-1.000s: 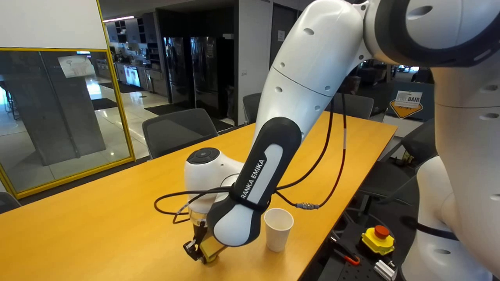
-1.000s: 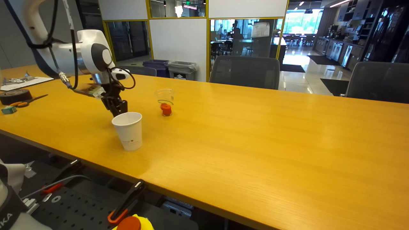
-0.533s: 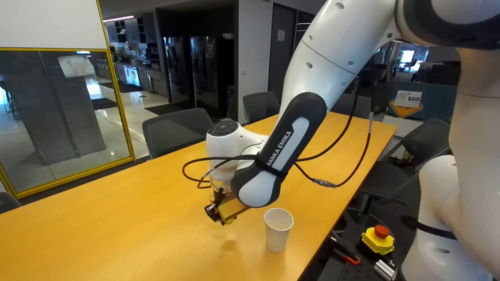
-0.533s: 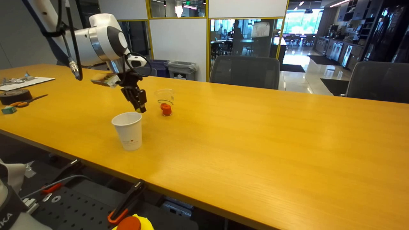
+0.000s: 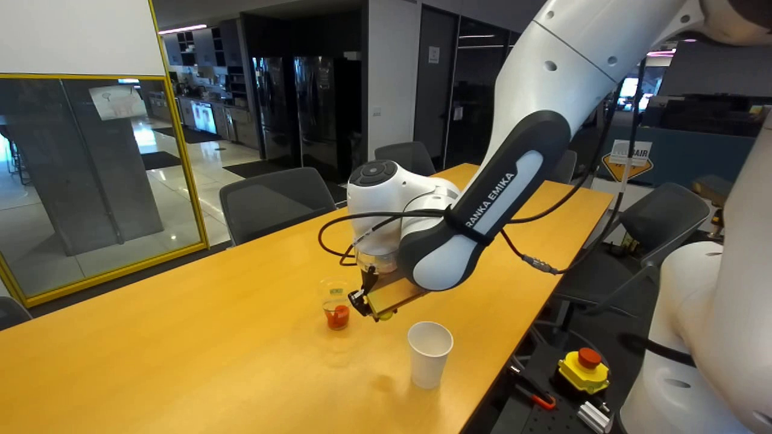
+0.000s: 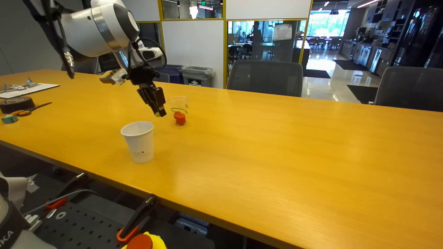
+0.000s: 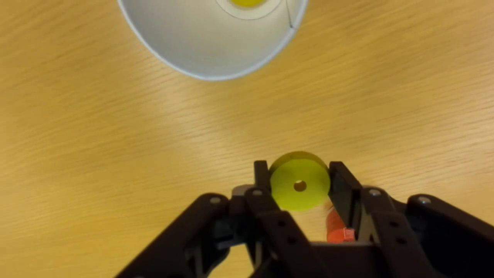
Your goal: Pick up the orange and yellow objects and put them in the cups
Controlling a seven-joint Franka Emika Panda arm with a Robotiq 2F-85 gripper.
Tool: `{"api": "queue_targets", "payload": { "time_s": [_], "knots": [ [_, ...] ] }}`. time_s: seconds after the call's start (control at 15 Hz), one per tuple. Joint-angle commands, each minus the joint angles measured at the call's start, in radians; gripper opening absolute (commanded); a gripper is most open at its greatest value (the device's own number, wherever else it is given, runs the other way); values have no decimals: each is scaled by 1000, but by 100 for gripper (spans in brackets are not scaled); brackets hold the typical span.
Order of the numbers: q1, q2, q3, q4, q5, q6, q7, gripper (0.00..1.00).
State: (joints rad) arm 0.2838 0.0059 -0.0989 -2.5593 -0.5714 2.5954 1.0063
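Note:
A round yellow piece with a small centre hole sits between the fingers of my gripper, which is shut on it and holds it above the table. The piece's edge also shows in both exterior views. A white paper cup stands upright near the gripper. In the wrist view the cup is cut off at the top, with another yellow piece at its bottom. A clear cup holds orange-red pieces, partly hidden behind a finger in the wrist view.
A tape roll, orange-handled scissors, a green block and a clipboard lie on the table's far left in an exterior view. An emergency stop sits beside the table edge. Chairs stand along the table.
My gripper has risen from the table with the yellow piece and moved right in both exterior views. The clear cup has come out from behind the arm. The cups stay put.

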Motion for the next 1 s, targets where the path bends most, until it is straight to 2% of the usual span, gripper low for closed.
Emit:
{"api": "queue_targets", "payload": {
  "time_s": [0.0, 0.27, 0.6, 0.67, 0.93],
  "knots": [
    [-83, -145, 96, -85, -42, -57, 76, 21],
    [-147, -234, 162, -155, 22, -111, 34, 21],
    [-197, -302, 200, -222, 80, -110, -4, 21],
    [-200, -276, 207, -185, 105, -119, -21, 21],
    [-205, -293, 219, -191, 187, -121, -86, 21]
  ]
}}
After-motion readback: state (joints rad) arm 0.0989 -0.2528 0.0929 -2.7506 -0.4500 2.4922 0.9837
